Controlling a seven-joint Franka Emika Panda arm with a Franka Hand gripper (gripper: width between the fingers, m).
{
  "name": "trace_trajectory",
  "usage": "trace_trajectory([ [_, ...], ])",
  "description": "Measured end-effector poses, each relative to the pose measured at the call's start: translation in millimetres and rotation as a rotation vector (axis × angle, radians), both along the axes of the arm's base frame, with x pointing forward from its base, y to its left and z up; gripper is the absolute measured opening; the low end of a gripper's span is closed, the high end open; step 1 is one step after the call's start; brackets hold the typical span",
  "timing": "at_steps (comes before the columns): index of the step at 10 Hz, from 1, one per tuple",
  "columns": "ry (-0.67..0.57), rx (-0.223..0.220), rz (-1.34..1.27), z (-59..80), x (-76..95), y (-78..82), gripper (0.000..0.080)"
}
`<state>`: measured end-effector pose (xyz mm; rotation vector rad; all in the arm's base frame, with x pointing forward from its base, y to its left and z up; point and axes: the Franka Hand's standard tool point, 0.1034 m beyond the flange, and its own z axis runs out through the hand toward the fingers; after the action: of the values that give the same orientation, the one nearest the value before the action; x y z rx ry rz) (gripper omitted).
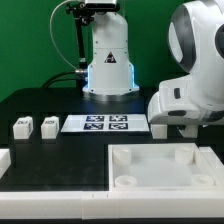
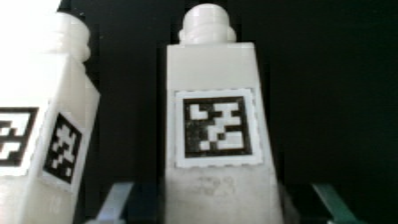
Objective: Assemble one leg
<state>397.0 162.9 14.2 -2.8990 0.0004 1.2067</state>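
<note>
In the wrist view a white leg (image 2: 217, 120) with a black-and-white tag and a rounded peg end lies between the fingers of my gripper (image 2: 231, 202). The jaws are closed on the leg. One finger (image 2: 128, 200) shows on each side of it. A second leg (image 2: 45, 125) lies close alongside. In the exterior view my gripper (image 1: 168, 128) is low over the table just past the exterior view's right end of the marker board, mostly hidden by the arm's white body. Two more legs (image 1: 22, 126) (image 1: 48, 125) stand at the exterior view's left.
The marker board (image 1: 105, 123) lies mid-table. The large white tray-like piece (image 1: 150, 182) with round corner sockets lies at the front right. A white part edge (image 1: 4, 158) shows at the left border. The robot base (image 1: 108, 60) stands behind.
</note>
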Motion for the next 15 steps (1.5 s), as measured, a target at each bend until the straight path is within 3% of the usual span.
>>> trace_trajectory([
  [1,0.003,0.047,0.04,20.9,18.7,-11.0,0.0288],
  [2,-0.036,0.07,0.047,48.0,44.7,-19.6,0.0289],
  [3,-0.084,0.086,0.057,72.9,58.5,-26.0,0.029],
  [5,-0.124,0.085,0.044,115.7,73.6,-38.5,0.029],
  [6,-0.263,0.089,0.035,132.2,91.8,-36.5,0.029],
  [7,-0.359,0.088,0.032,129.8,82.5,-38.5,0.029],
  [8,-0.452,0.09,0.027,124.0,85.5,-39.0,0.029],
  [9,-0.58,0.101,0.03,128.0,95.8,-41.5,0.029],
  [10,-0.688,0.145,0.085,140.1,122.1,-54.9,0.0291],
  [11,-0.784,0.152,0.093,157.9,152.2,-65.0,0.0291],
  [13,-1.037,0.153,0.094,182.7,206.4,-57.4,0.0291],
  [15,-1.279,0.146,0.094,189.5,220.0,-54.9,0.0291],
])
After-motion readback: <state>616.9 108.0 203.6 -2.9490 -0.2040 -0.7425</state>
